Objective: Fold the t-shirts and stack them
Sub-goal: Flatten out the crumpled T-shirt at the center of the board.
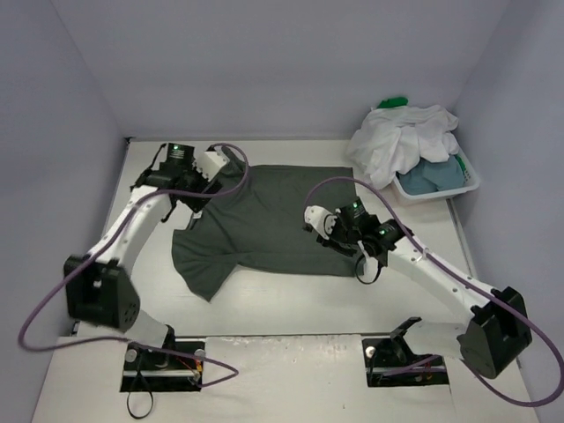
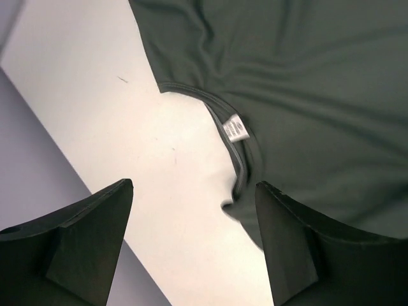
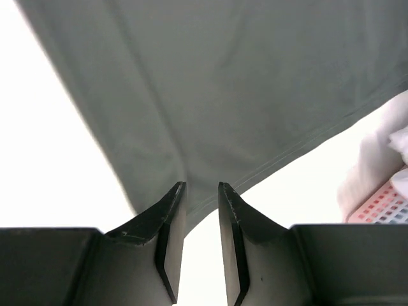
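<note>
White counter (image 1: 291, 308): the dark grey t-shirt (image 1: 273, 220) lies flat at centre, long axis 9 to 3 o'clock, collar (image 2: 236, 150) at 9. The left gripper (image 2: 194, 191) is spread wide over the collar; the right gripper (image 3: 202, 188) is slightly parted at the hem (image 3: 287, 153).

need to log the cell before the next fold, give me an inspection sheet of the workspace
surface: white table, no spills seen
job's things: dark grey t-shirt spread out mid-table; white t-shirt, green t-shirt and blue t-shirt heaped at the basket
clutter: white basket in the far right corner; nothing else seen
grippers: left pincer wide open beside the collar, holding nothing; right pincer slightly open at the hem
cables: purple cables loop off both arms, passing above the grey shirt
surroundings: pale walls on three sides
</note>
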Robot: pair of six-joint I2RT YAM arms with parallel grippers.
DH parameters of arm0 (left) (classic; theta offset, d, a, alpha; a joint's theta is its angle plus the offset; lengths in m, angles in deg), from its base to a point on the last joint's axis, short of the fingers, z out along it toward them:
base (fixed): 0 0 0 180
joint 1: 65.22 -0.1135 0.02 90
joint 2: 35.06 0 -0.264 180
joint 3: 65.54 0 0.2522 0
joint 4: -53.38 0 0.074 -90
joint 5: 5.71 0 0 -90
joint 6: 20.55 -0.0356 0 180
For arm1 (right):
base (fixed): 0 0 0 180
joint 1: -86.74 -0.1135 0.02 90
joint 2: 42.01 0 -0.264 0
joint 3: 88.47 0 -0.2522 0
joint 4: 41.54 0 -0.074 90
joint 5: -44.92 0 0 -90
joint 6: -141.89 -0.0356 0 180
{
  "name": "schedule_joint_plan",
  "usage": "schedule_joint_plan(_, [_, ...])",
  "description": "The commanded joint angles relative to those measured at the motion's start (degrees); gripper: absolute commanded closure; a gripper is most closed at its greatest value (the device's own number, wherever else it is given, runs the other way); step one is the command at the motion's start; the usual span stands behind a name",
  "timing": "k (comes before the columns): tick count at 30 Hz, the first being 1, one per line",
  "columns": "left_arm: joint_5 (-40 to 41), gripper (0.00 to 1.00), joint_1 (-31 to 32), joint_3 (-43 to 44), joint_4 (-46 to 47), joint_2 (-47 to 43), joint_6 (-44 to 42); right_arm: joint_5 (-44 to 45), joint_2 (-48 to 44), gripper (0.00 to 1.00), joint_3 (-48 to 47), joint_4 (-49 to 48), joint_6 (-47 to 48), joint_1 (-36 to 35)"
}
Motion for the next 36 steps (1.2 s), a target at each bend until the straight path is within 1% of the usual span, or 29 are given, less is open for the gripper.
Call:
schedule_joint_plan(1, [-10.2,0.28,0.9,-3.7,-9.0,-12.1,-1.6,5.7,-2.4,0.76,4.9,6.6,0.6,-2.9])
schedule_joint_plan(2, [-12.4,0.28,1.1,-5.4,-10.3,-16.0,-2.2,7.3,-2.7,0.75,6.6,6.9,1.5,-3.8])
schedule_joint_plan(3, [-13.3,0.28,1.4,-8.9,-12.6,-18.1,-3.5,11.7,-2.5,0.75,9.6,7.1,2.1,-5.1])
schedule_joint_plan(5, [-14.9,0.28,2.0,-12.4,-14.8,-22.9,-5.8,14.4,-2.3,0.74,12.6,7.1,4.0,-5.8])
schedule_joint_plan(7, [-15.5,0.28,2.2,-17.3,-17.1,-25.5,-7.4,16.0,-1.7,0.73,15.5,7.1,4.7,-6.1])
schedule_joint_plan(9, [-15.1,0.28,2.3,-21.4,-17.7,-28.8,-8.9,16.4,-0.9,0.71,16.2,7.0,5.4,-6.1])
schedule_joint_plan(13, [-14.2,0.28,2.3,-25.1,-17.9,-32.4,-10.1,17.6,0.9,0.67,15.0,6.8,6.0,-6.5])
schedule_joint_plan(17, [-14.3,0.28,2.3,-25.3,-17.6,-33.8,-9.4,18.0,1.9,0.64,12.7,6.8,6.4,-7.0])
schedule_joint_plan(23, [-15.4,0.28,2.3,-25.2,-16.9,-33.1,-8.5,18.5,1.8,0.64,12.0,6.8,5.8,-8.3])
schedule_joint_plan(30, [-15.7,0.28,2.3,-26.0,-16.5,-32.9,-8.4,19.0,1.6,0.65,13.3,6.8,5.7,-9.2])
schedule_joint_plan(32, [-15.7,0.28,2.3,-25.9,-16.6,-32.9,-8.4,19.6,1.6,0.66,13.6,6.9,5.7,-9.2])
schedule_joint_plan(35, [-15.7,0.28,2.3,-25.4,-16.9,-32.9,-8.3,21.9,1.5,0.71,13.8,6.9,6.0,-9.4])
schedule_joint_plan(36, [-15.7,0.28,2.3,-25.3,-16.9,-33.0,-8.3,22.7,1.5,0.78,13.6,6.9,6.2,-9.5])
